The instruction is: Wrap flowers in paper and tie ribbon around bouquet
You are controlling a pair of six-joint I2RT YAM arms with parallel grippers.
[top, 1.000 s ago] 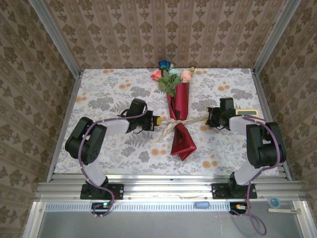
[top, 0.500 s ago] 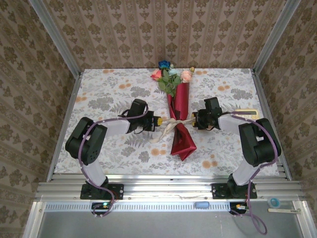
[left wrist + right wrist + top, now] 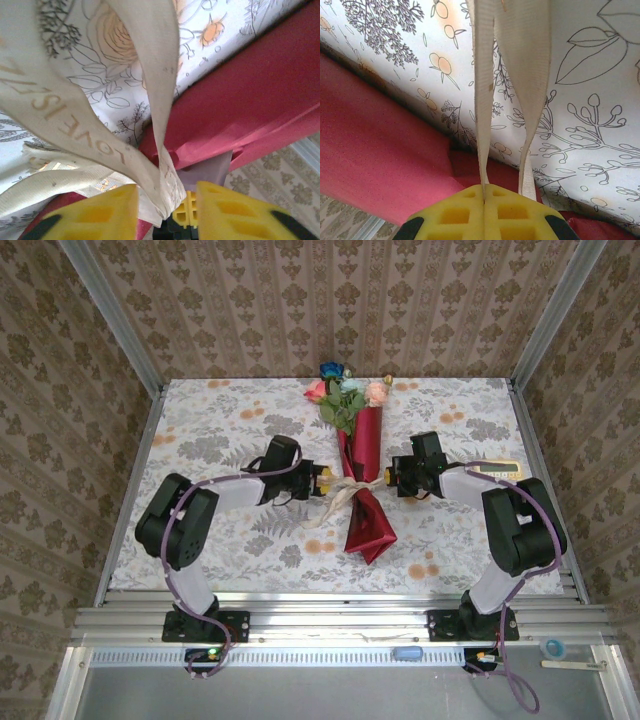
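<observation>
The bouquet lies lengthwise at mid-table: flowers (image 3: 345, 392) poke out of the far end of the dark red paper (image 3: 366, 465) cone. The beige ribbon (image 3: 340, 492) crosses the cone's waist, with loose tails trailing to the near left. My left gripper (image 3: 322, 480) sits against the cone's left side. Its yellow fingers (image 3: 102, 210) stand apart, and a fold of ribbon (image 3: 75, 120) hangs loose between them in front of the paper (image 3: 240, 110). My right gripper (image 3: 391, 476) is at the cone's right side, shut (image 3: 484, 189) on one strand of ribbon (image 3: 482, 100); a second strand runs beside it.
The floral tablecloth (image 3: 220, 430) covers the table, enclosed by patterned walls and metal rails. A small flat pale device (image 3: 497, 468) lies by the right forearm. The cone's wide folded end (image 3: 372, 535) points toward the near edge.
The right gripper slid left to the bouquet and shut on a ribbon strand. The left gripper, shut before, has opened and nudged closer to the cone.
</observation>
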